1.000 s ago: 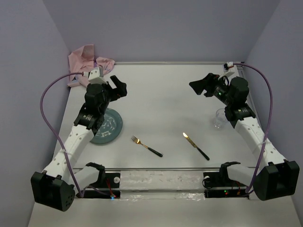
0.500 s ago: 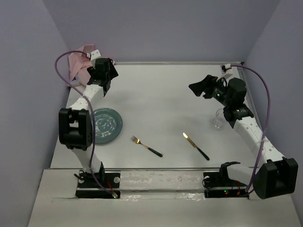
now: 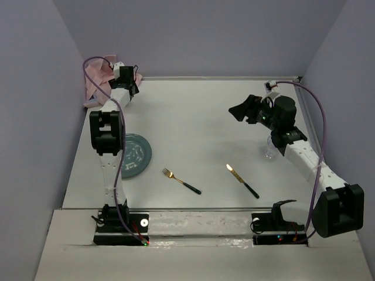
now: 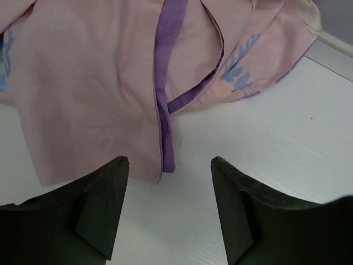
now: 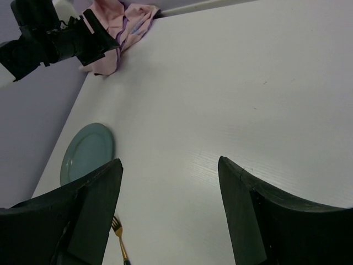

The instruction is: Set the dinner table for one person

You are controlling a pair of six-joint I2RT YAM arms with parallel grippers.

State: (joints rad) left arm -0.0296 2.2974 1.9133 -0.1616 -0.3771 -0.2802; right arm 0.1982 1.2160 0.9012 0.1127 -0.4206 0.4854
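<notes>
The white dinner table (image 3: pixel 193 117) carries a teal plate (image 3: pixel 132 154) at the left, a gold fork with a dark handle (image 3: pixel 181 181) and a gold knife with a dark handle (image 3: pixel 242 180) near the front, and a clear glass (image 3: pixel 270 148) at the right. My left gripper (image 3: pixel 129 78) is open and empty at the far left corner; in the left wrist view it (image 4: pixel 168 207) hovers just short of the edge of a crumpled pink cloth with purple trim (image 4: pixel 99 83). My right gripper (image 3: pixel 239 110) is open and empty, held above the table right of centre.
The pink cloth (image 3: pixel 97 75) lies bunched against the back left corner by the walls. The right wrist view shows the plate (image 5: pixel 87 153), the fork's tines (image 5: pixel 116 225), the cloth (image 5: pixel 118 25) and my left gripper (image 5: pixel 96 38). The glass stands under my right forearm.
My left arm has swung from above the plate out to the far left corner and now reaches the pink cloth. My right gripper has shifted slightly left.
</notes>
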